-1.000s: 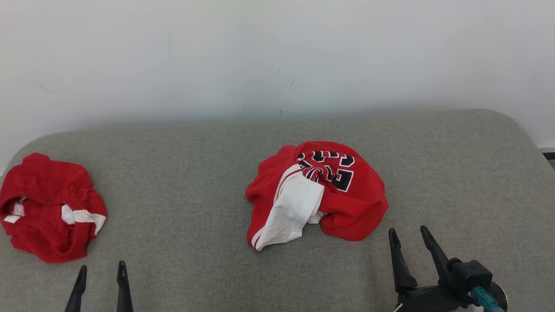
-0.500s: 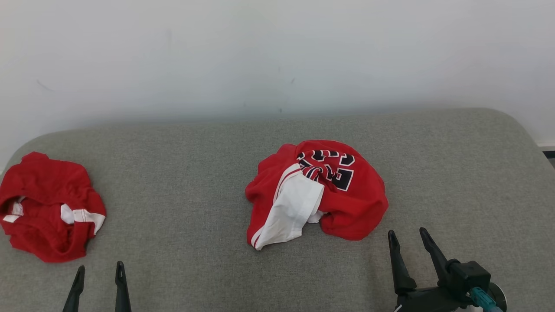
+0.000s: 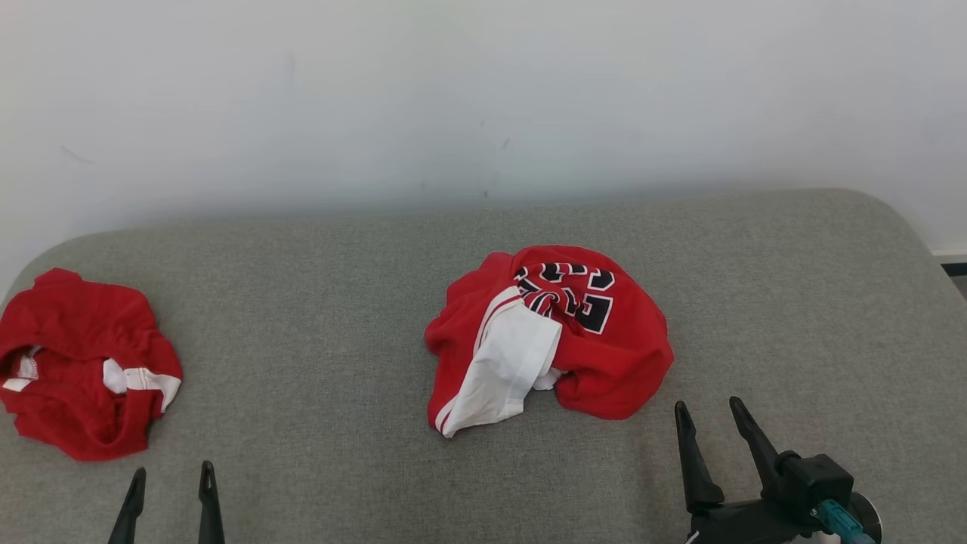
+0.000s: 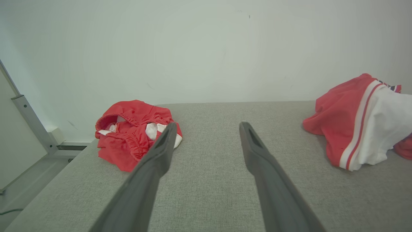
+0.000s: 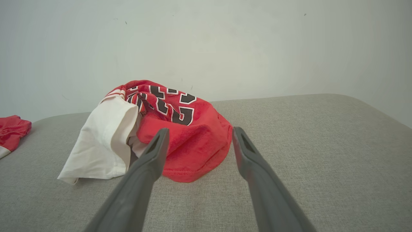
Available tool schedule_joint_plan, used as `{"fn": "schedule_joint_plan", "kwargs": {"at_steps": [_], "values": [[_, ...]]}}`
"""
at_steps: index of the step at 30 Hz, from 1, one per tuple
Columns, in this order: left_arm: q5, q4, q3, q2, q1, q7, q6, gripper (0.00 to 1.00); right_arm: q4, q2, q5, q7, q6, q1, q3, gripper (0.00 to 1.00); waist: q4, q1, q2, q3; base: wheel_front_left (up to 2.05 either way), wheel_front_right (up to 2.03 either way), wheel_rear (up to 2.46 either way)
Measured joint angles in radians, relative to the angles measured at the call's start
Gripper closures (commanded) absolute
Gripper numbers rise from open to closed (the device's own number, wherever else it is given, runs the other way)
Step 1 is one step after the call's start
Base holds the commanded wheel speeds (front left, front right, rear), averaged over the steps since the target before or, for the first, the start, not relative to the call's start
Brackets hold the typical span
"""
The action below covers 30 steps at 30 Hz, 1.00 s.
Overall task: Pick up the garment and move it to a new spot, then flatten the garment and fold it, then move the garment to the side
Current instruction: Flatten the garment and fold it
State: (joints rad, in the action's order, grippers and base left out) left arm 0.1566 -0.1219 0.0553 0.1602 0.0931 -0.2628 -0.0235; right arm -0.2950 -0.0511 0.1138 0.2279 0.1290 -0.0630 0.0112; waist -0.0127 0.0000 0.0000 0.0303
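Nearest, at the bottom edge of the head view: the left gripper (image 3: 172, 470), dark fingers parted to a middling gap, empty, low over bare cushion. At lower right, the right gripper (image 3: 709, 404), likewise spread and empty, aimed at the heap just beyond its tips.

Further in, mid-surface: a crumpled red-and-white fabric garment (image 3: 597, 340) with dark white-edged numerals on top, bunched into a mound on the grey woven upholstered surface (image 3: 317, 302). Probably the piece to pick up, just ahead of the right gripper and not yet touched. Well apart, off toward the left edge: a second crumpled red garment with white trim (image 3: 75, 363). Behind everything, a plain white wall (image 3: 453, 91).

Risks, judged from here:
- Pinching only the top fold and dragging the mound rather than lifting it.
- Descending too deep and catching the grey cloth beneath.
- Snagging the loose white panel alone, with the rest left trailing, twisted and harder to flatten.
- Carrying too far left and landing on the other heap.
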Motion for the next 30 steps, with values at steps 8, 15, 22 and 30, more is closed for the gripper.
{"fn": "schedule_joint_plan", "kwargs": {"at_steps": [8, 15, 22, 30], "values": [[-0.008, -0.022, -0.012, 0.006, -0.002, 0.0, 0.002, 0.0, -0.003, 0.0, 0.0, -0.001, 0.0, 0.0, 0.001, 0.0, 0.001, 0.0, 0.0, 0.005, 0.0, 0.0, 0.0], [-0.013, -0.028, -0.017, 0.012, -0.002, 0.0, 0.006, 0.0, -0.004, 0.0, 0.0, -0.004, 0.0, 0.0, 0.001, 0.0, 0.0, -0.0001, 0.0, 0.008, 0.0, 0.0, 0.0], [-0.009, -0.027, -0.018, 0.013, -0.002, 0.0, 0.005, 0.0, -0.004, 0.0, 0.002, -0.004, 0.0, 0.0, 0.004, 0.0, -0.001, 0.0, 0.0, 0.009, 0.0, 0.0, 0.0], [-0.003, -0.031, -0.02, 0.013, -0.002, 0.0, 0.006, 0.0, -0.004, 0.0, 0.002, -0.007, 0.0, 0.0, 0.001, 0.0, -0.002, -0.0001, 0.0, 0.007, 0.0, 0.0, 0.0]]}}
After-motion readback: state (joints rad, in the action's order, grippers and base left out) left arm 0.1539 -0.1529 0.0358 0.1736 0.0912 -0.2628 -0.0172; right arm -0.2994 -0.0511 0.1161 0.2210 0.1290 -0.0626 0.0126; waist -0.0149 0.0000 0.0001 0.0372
